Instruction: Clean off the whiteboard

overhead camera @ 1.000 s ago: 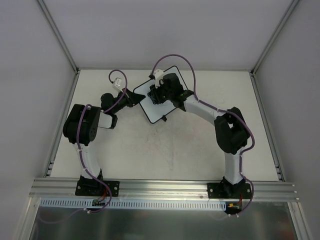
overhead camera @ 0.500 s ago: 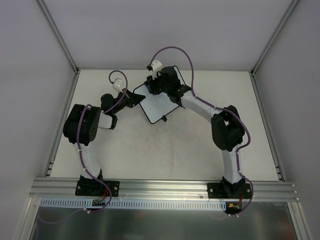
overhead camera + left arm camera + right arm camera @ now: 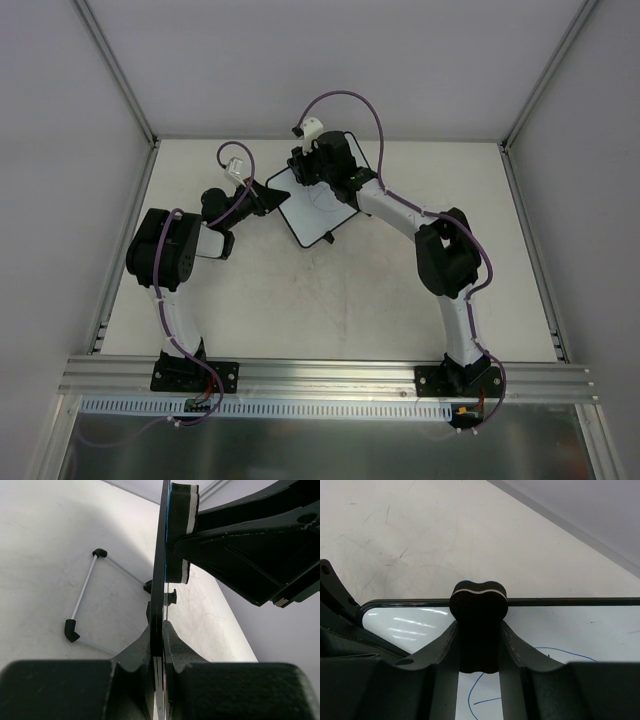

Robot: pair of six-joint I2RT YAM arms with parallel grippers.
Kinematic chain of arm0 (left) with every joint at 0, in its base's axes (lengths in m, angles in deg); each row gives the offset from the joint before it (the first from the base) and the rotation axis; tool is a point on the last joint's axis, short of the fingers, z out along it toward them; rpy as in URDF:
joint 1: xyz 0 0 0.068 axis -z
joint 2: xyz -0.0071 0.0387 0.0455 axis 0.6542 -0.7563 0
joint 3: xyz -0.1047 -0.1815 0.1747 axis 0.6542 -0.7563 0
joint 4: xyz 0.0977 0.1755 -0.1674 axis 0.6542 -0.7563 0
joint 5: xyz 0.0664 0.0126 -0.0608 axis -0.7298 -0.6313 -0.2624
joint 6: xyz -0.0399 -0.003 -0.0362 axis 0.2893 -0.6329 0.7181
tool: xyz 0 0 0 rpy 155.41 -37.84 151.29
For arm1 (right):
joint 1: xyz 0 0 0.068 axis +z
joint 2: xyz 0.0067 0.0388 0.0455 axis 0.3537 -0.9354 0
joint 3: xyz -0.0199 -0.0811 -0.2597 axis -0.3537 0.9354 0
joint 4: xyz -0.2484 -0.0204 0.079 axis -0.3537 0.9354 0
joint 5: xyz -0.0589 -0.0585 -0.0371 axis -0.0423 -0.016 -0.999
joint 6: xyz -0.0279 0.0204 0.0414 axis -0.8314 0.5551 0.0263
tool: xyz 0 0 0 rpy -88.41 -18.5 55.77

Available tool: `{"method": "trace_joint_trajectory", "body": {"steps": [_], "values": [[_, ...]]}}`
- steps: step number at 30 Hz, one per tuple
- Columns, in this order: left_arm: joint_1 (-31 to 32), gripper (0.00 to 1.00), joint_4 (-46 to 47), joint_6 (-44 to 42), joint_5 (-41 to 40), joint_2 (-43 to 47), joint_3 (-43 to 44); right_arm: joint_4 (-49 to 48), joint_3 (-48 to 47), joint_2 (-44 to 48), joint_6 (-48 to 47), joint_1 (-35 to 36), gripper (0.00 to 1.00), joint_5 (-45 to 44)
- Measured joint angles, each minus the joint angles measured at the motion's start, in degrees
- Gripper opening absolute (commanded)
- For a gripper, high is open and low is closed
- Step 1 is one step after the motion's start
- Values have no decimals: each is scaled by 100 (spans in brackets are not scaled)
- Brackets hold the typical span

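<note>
The whiteboard [image 3: 322, 212] lies at the far middle of the table, turned at an angle. My left gripper [image 3: 272, 197] is shut on its left corner; the left wrist view shows the board edge-on [image 3: 160, 555] clamped between my fingers [image 3: 161, 640]. My right gripper [image 3: 308, 168] is over the board's far-left part, shut on a small black eraser [image 3: 479, 600] pressed to the white surface [image 3: 585, 630] close to the black rim. The eraser's felt face [image 3: 181, 525] touches the board. Blue pen lines [image 3: 471, 700] remain just behind the eraser.
A thin white rod frame with black corner pieces [image 3: 85, 592] shows beside the board in the left wrist view. Two small black feet [image 3: 172, 596] stick out from the board's edge. Grey walls and aluminium posts [image 3: 120, 75] close in the table.
My right gripper has slid the eraser across the board toward its far-left edge. The left gripper and the board have stayed in place.
</note>
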Motion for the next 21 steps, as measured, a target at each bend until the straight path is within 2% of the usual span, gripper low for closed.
{"method": "trace_joint_trajectory", "body": {"steps": [10,21], "values": [[0,0,24,-2,-7,0,-20,44,2,0,498,-157,0,90],[0,0,57,-9,-11,0,-50,328,13,-140,1665,-1329,0,-79]]}}
